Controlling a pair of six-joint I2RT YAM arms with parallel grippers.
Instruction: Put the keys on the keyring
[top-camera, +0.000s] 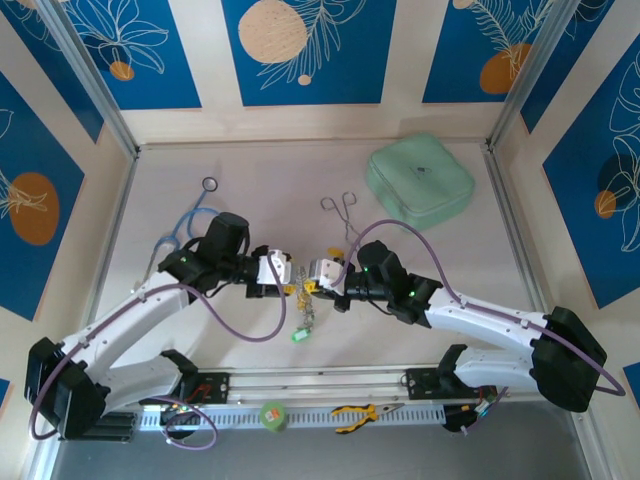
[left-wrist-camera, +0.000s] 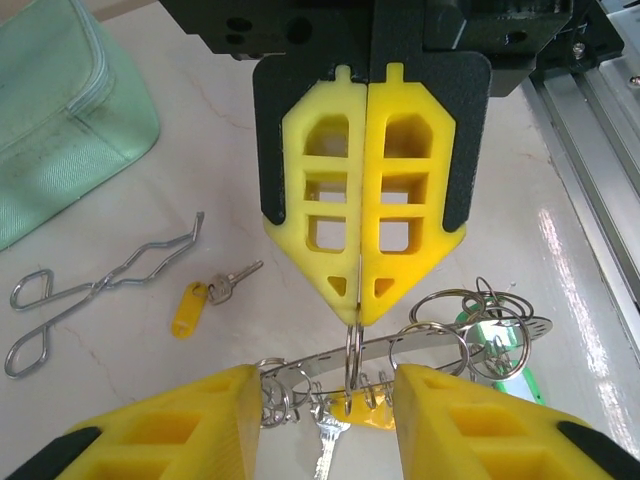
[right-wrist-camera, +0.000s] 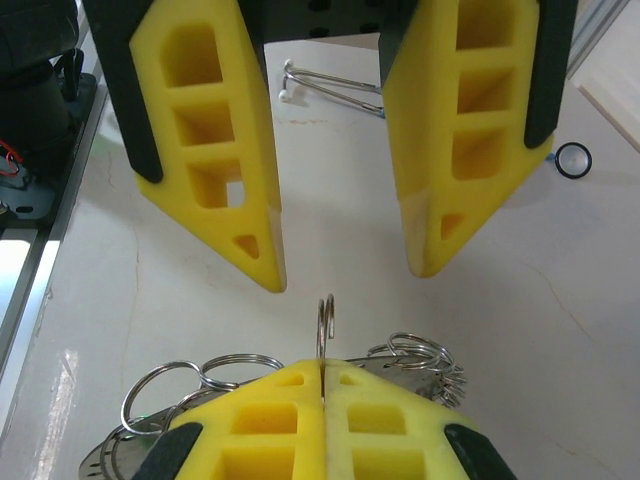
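Left gripper (top-camera: 289, 278) is released: its yellow fingers (right-wrist-camera: 210, 150) stand apart on either side of a small upright ring, with nothing between them touched, as far as the right wrist view shows. Right gripper (top-camera: 313, 274) is clenched, fingertips pressed together on that small ring, which belongs to the keyring (left-wrist-camera: 450, 340). The keyring hangs between the two grippers over the middle of the table (top-camera: 250, 190). Its flat silvery band is fringed with loose rings. A metal key (left-wrist-camera: 325, 440) and a yellow tag hang from the band just below the right gripper's tips. A green tag (top-camera: 298, 336) lies at the lower end of the cluster. One yellow-tagged key (left-wrist-camera: 215, 293) lies loose on the table, just beside the forceps (left-wrist-camera: 100, 285) tips. A pale green pouch (top-camera: 420, 185) rests at the far right.
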